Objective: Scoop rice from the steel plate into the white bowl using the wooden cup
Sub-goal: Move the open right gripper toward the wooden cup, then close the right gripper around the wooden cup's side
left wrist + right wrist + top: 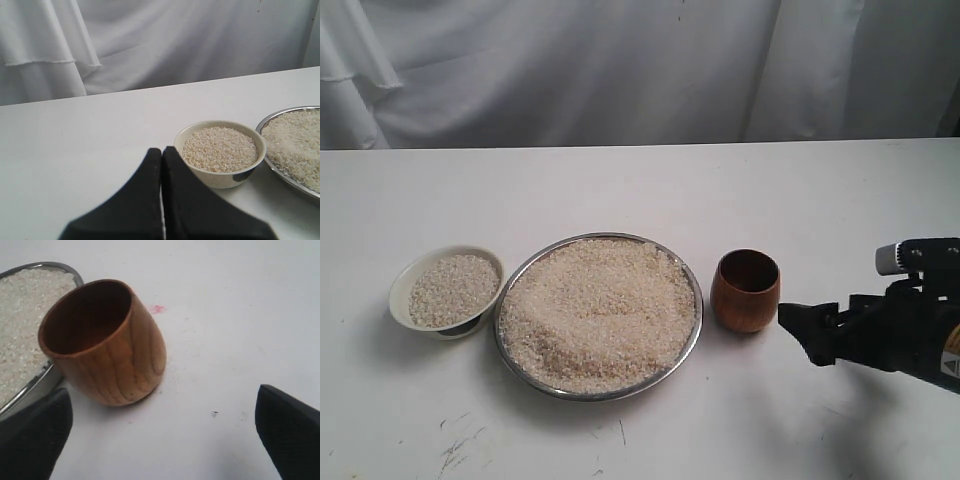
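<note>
The steel plate (692, 318) sits mid-table, heaped with rice (595, 310). Left of it stands the white bowl (402, 280), which also holds rice (453, 288). The wooden cup (745, 290) stands upright and empty just right of the plate. My right gripper (798, 325) is open, low over the table, a short way right of the cup and apart from it. In the right wrist view the cup (107, 345) lies ahead of the wide-spread gripper (162, 412), beside the plate rim (35, 385). My left gripper (161, 152) is shut and empty, near the bowl (220, 175); it is out of the exterior view.
A white cloth backdrop (620, 70) hangs behind the white table (620, 190). Dark scuff marks (455, 450) show near the front edge. A small red mark (157, 309) lies on the table behind the cup.
</note>
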`<state>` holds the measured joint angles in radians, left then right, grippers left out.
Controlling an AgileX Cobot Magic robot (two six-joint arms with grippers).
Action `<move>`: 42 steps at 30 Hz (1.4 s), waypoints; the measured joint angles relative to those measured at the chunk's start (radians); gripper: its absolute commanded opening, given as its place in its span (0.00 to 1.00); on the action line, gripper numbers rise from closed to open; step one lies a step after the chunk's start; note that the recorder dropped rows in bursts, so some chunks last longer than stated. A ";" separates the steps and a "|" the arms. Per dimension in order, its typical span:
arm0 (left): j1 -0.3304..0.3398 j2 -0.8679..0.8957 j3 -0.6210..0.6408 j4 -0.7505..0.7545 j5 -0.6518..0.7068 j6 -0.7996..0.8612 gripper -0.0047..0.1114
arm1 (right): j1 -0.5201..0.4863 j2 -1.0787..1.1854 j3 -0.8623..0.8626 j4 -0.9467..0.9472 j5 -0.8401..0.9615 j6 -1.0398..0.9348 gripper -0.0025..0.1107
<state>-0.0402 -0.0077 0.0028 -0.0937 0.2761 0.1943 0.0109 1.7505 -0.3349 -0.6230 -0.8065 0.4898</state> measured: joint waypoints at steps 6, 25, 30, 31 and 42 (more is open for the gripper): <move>0.000 0.000 0.000 0.000 0.000 0.000 0.04 | 0.000 0.011 0.000 0.081 0.010 0.055 0.86; 0.000 0.000 0.000 0.000 0.000 0.000 0.04 | 0.000 0.042 -0.002 -0.016 -0.141 -0.380 0.86; 0.000 0.000 0.000 0.000 0.000 0.000 0.04 | 0.000 0.115 -0.010 -0.042 -0.161 -0.475 0.86; 0.000 0.000 0.000 0.000 0.000 0.000 0.04 | 0.000 0.128 -0.010 -0.041 -0.173 -0.496 0.86; 0.000 0.000 0.000 0.000 0.000 0.000 0.04 | 0.000 0.276 -0.106 -0.082 -0.219 -0.547 0.86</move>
<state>-0.0402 -0.0077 0.0028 -0.0937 0.2761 0.1943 0.0109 2.0267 -0.4408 -0.7049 -1.0250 -0.0567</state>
